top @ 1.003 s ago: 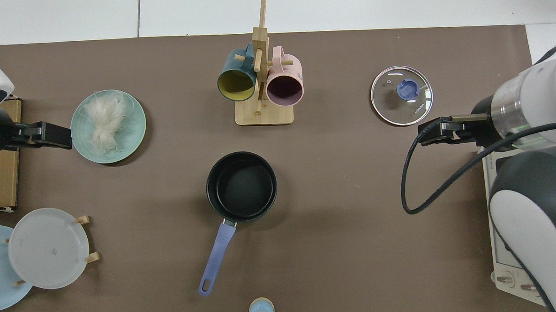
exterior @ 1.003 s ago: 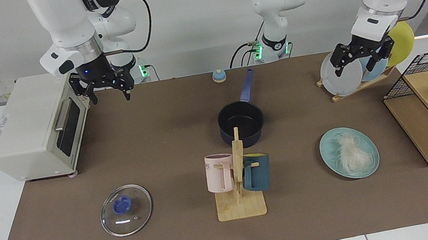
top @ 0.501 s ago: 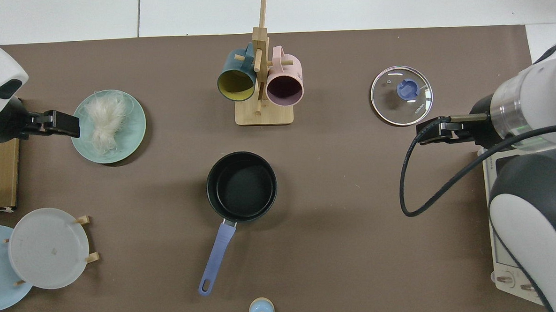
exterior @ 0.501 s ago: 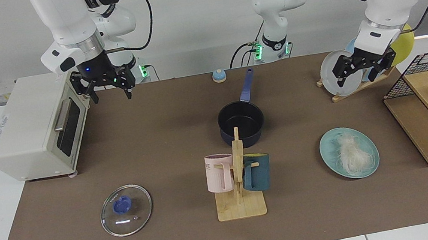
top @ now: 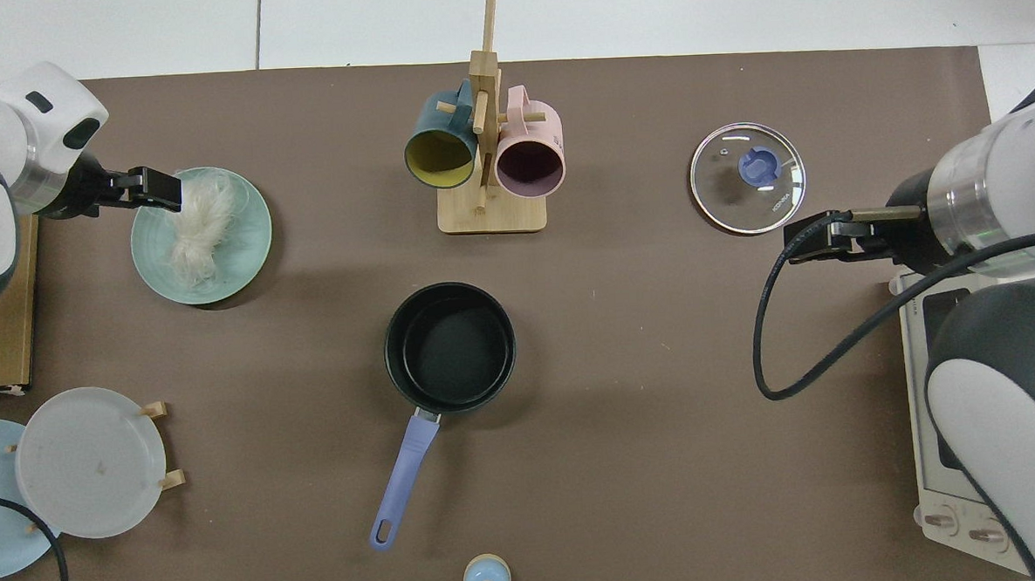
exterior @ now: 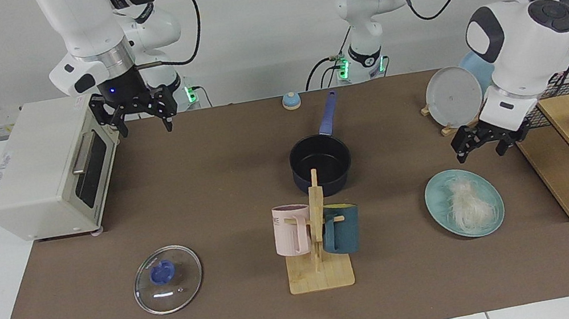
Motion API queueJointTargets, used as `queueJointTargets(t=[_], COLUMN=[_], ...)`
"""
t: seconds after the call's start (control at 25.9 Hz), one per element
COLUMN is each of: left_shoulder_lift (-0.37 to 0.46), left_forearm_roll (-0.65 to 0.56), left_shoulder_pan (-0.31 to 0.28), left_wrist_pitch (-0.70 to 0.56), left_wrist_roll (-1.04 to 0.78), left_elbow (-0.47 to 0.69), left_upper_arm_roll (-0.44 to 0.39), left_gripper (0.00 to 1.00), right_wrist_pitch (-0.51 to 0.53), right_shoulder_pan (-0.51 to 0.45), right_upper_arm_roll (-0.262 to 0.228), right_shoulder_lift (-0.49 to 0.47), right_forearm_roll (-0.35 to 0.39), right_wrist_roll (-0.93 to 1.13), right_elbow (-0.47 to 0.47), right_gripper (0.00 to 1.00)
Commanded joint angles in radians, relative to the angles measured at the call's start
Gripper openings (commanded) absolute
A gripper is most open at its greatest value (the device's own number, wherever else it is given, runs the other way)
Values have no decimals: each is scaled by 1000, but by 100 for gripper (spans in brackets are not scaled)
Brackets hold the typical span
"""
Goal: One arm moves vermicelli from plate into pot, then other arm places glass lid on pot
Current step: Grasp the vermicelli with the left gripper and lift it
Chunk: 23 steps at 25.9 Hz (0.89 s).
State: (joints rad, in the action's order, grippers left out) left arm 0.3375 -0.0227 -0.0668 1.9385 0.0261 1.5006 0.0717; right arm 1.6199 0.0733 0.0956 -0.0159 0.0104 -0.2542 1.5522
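Hovering over the plate with vermicelli, the left gripper was held released. The right gripper waited, released, near the desk's far edge.

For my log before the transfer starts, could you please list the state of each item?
Dark navy saucepan: empty, uncovered.
Round clear glass lid: flat on table.
White vermicelli tangle: on the pale teal plate.
Left gripper: open above plate.
Right gripper: open, waiting by white toaster oven.
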Motion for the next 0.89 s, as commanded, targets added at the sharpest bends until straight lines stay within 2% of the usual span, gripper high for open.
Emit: queueJointTargets(t=[0.0, 0.31, 0.42, 0.85], left_shoulder_lift=[93, 201, 206, 201], left_forearm_roll=[1, 9, 14, 20], left_shoulder_pan=[-14, -27, -27, -22], left_wrist_pitch=[75, 252, 304, 319], left_wrist_roll=[-2, -11, -12, -48], left_elbow=[-40, -19, 24, 122], left_upper_arm_roll=[0, -3, -1, 3], left_gripper=[100, 100, 100, 100], right_wrist_pitch=[17, -3, -3, -15], right_shoulder_pan=[-1, -9, -9, -10], right_upper_arm_roll=[3, 3, 3, 1], right_shoulder_lift=[13, 30, 30, 36], right_forearm_roll=[-24, -24, -23, -21], right_wrist_roll=[3, 12, 9, 9], right_elbow=[6, 14, 14, 8], right_gripper=[100, 100, 100, 100])
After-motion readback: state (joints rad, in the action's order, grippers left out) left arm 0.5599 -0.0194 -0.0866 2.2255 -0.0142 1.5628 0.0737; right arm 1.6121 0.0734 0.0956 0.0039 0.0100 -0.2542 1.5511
